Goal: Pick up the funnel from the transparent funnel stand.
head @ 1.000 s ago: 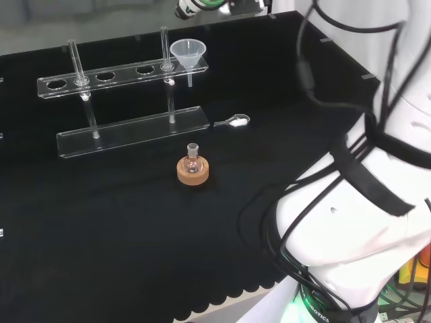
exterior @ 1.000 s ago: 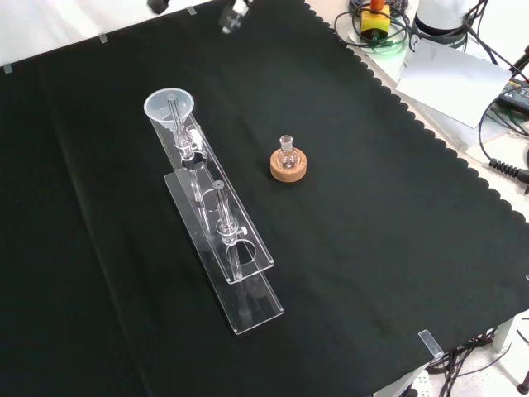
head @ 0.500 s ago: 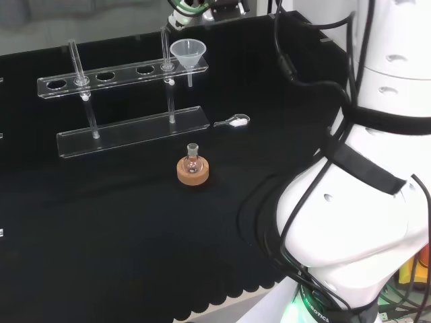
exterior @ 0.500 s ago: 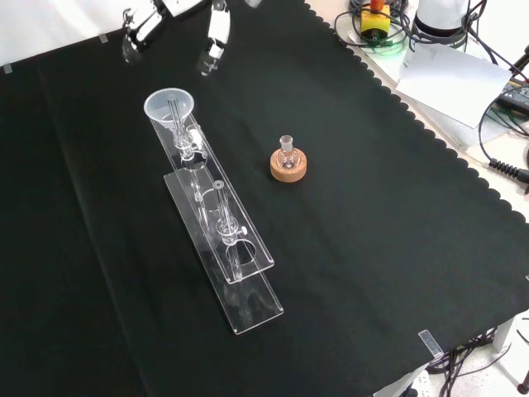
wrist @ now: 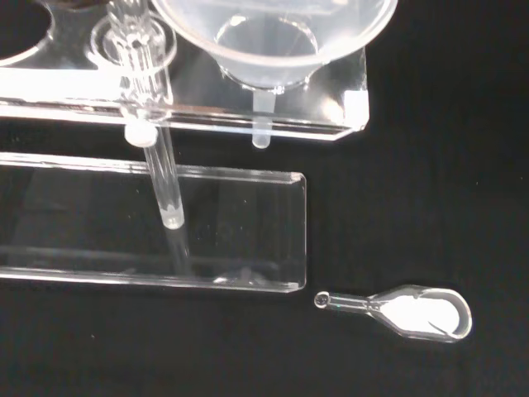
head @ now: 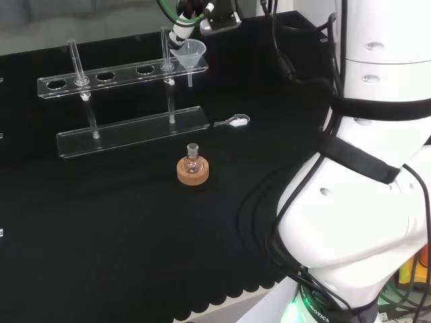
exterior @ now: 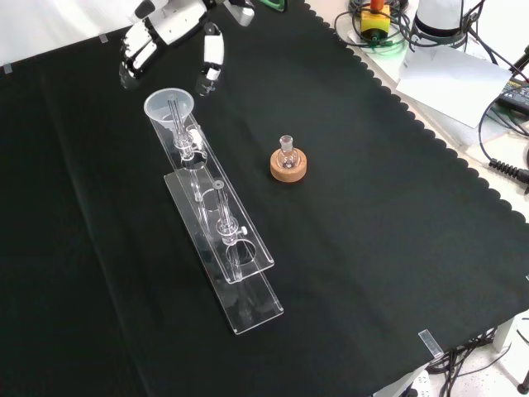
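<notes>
The clear plastic funnel [head: 188,52] sits in the end hole of the transparent stand [head: 121,76], at the stand's right end in the head view. In the front view the funnel [exterior: 169,106] is at the far end of the stand [exterior: 248,285]. The hand [exterior: 169,23] hovers just beyond and above it, open, with fingers spread to either side of the rim and not touching it. In the head view the hand [head: 182,27] hangs right above the funnel. The wrist view looks down on the funnel [wrist: 273,37] in the stand's top rail [wrist: 322,109].
A small round flask on a cork ring [head: 192,168] stands in front of the stand, mid-cloth [exterior: 288,162]. A small clear scoop [head: 232,122] with white powder lies by the stand's base [wrist: 409,311]. Cables and papers lie off the cloth's far right corner [exterior: 455,66].
The hand has come down into view from the cloth's far edge to just above the funnel, and the arm's links have swung upright. Funnel, stand and flask have not moved.
</notes>
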Controlling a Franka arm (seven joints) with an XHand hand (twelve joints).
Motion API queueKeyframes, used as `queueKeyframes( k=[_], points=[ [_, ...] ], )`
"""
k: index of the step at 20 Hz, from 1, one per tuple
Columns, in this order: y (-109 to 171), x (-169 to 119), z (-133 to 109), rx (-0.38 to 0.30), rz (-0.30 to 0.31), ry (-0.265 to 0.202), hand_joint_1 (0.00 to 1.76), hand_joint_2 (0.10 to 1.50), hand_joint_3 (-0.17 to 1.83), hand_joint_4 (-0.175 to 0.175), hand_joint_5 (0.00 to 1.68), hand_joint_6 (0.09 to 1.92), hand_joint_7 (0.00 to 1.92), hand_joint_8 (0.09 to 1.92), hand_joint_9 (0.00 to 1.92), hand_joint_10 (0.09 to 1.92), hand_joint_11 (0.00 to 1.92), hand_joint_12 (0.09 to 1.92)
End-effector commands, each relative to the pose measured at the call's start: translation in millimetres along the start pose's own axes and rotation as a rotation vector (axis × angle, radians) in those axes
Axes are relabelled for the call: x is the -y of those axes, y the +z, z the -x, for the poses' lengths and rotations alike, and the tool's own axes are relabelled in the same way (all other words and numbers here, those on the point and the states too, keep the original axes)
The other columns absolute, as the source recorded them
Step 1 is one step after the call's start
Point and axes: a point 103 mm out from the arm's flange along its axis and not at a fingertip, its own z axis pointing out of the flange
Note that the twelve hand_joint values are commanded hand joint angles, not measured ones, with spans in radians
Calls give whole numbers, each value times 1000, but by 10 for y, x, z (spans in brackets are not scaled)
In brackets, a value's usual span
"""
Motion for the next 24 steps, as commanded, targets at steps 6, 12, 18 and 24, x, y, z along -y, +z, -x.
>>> queueKeyframes(
  k=[6, 12, 18, 24],
  points=[
    [166, -110, 70, 66, -56, 4, 679, 657, 489, -60, 186, 87, 0, 686, 229, 810, 221, 1489],
    [239, -169, 81, 77, -60, -1, 692, 649, 501, -60, 190, 87, 3, 690, 235, 811, 229, 1489],
    [280, -232, 78, 82, -69, -9, 698, 643, 512, -60, 186, 87, 3, 693, 242, 811, 238, 1487],
    [309, -269, 118, 81, -69, -9, 701, 637, 525, -60, 185, 87, 4, 695, 248, 808, 245, 1484]
  ],
)
